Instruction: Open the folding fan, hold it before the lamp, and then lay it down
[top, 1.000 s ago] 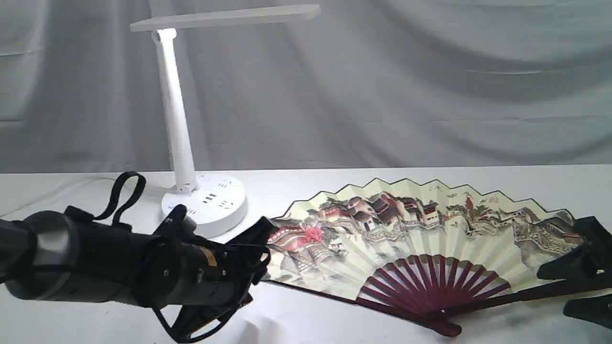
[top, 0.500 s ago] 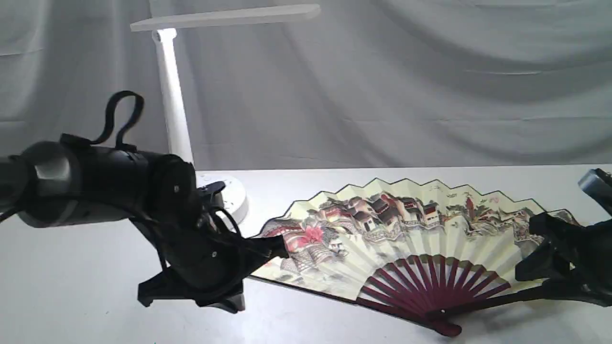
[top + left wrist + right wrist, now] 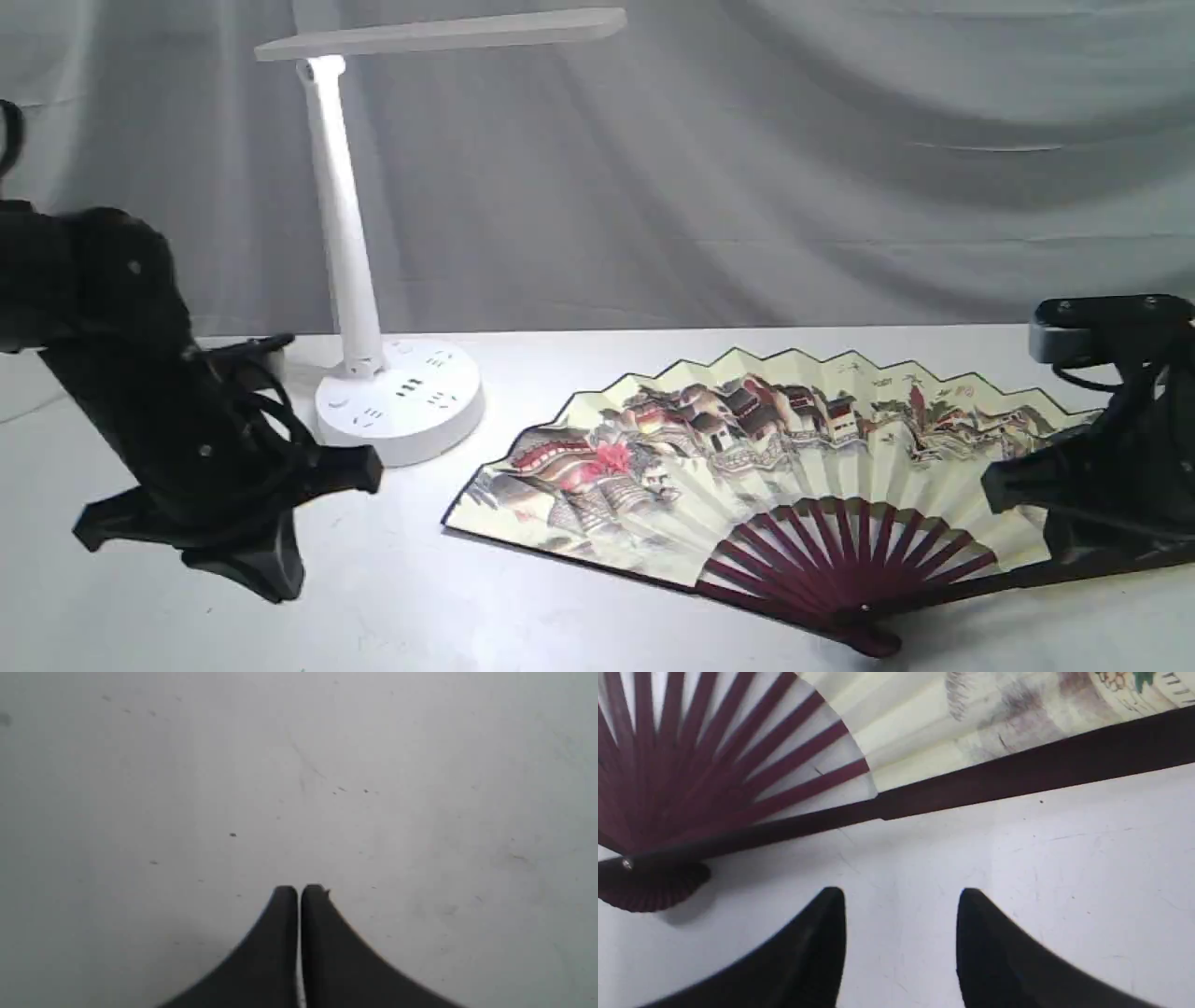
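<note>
The folding fan lies spread open and flat on the white table, painted side up, its maroon ribs meeting at the pivot near the front edge. The white lamp stands at the back left of the fan, with its bar head overhead. My left gripper hangs left of the fan and apart from it. In the left wrist view it is shut over bare table. My right gripper hovers at the fan's right guard. In the right wrist view it stands open, short of the guard, with nothing between its fingers.
A grey cloth backdrop hangs behind the table. The lamp's round base sits just behind my left arm. A thin white cable runs off to the left.
My left gripper has let go of the fan's left edge, shut, and drawn back to the left. That edge has settled onto the table. My right gripper has risen a little at the right guard.
</note>
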Motion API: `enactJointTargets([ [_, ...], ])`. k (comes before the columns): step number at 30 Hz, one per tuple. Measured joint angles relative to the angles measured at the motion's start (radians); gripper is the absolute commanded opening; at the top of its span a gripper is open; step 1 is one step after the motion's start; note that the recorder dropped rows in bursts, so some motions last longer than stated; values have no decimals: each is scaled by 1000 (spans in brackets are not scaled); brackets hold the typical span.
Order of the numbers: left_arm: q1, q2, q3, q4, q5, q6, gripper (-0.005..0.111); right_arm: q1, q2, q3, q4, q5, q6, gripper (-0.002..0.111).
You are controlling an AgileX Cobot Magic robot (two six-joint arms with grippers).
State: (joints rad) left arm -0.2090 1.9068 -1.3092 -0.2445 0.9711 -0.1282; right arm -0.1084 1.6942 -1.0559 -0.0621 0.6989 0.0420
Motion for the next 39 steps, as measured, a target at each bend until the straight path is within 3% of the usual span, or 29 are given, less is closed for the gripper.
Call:
enactJointTargets([
  [4,73,-53,-1,9,11,69,0,70,0,0,-159,26,94,39],
  [10,196,-94,-2,55,47,144,0,85,0,0,-135,36,117,36],
  [16,284,-126,-2,159,49,148,0,85,0,0,-108,102,117,5],
  [17,286,-128,3,191,49,148,0,85,0,0,-108,110,117,1],
  [21,288,-130,43,244,49,128,0,85,-20,0,-108,119,117,0],
  [31,288,-210,171,252,-78,128,0,54,-40,0,-41,119,81,0],
  [39,288,-255,230,252,-96,135,0,19,-40,0,-34,125,65,0],
])
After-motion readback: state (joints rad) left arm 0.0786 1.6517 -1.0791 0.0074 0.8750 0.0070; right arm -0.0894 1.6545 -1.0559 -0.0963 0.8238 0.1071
